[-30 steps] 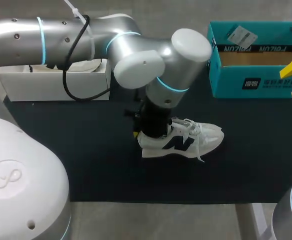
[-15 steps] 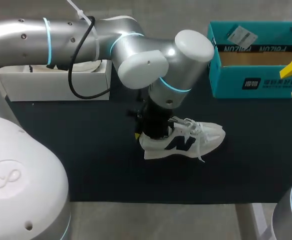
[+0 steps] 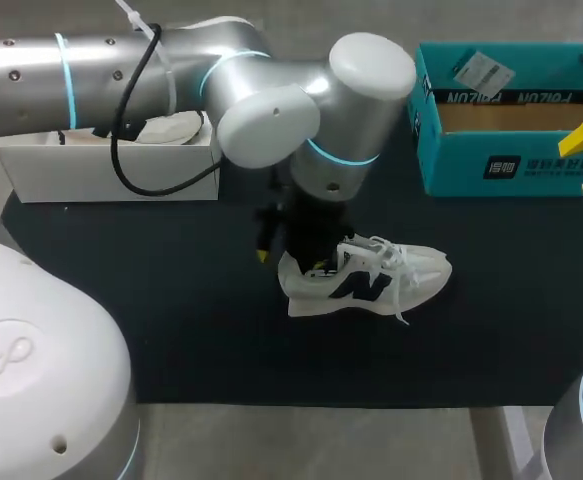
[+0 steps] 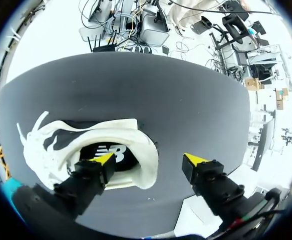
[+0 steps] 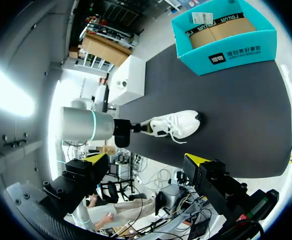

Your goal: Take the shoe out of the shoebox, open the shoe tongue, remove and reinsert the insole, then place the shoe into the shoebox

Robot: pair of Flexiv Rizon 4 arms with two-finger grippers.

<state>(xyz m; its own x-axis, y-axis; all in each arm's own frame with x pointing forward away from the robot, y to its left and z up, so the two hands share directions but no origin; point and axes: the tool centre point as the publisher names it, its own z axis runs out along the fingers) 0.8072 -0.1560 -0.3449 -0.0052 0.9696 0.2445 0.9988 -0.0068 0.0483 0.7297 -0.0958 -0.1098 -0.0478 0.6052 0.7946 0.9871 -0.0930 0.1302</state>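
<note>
The left pincer (image 4: 149, 161) is standing spread wide at the heel of the white shoe (image 4: 60, 145), pinching nothing. One yellow-tipped finger (image 4: 104, 159) is dipping into the shoe's opening, over the dark insole (image 4: 119, 151). The other finger is hanging outside the shoe, apart from the heel and over the bare dark counter (image 4: 186, 110). The heel's pale collar is sitting between the two fingers, about midway between them (whether the inner finger is touching it, I cannot tell).

The shoe is resting upright on its sole on the counter, with its toe pointing away from the left pincer. Its white laces (image 3: 396, 268) are lying loose on the toe side of the pincer. The left arm (image 3: 271, 120) is lifting a little above the heel.

The right pincer (image 5: 146, 160) is also spread apart and is gripping nothing. It is hovering well apart from the shoe, which is lying ahead of it with the left arm at the heel. The teal shoebox (image 3: 451, 165) is standing open on the counter, well beyond the shoe's toe from the left pincer and just beside the right pincer.

A white box (image 3: 101, 175) is sitting to the heel side of the left pincer, partly under the left arm, and is holding a pale rounded item.
</note>
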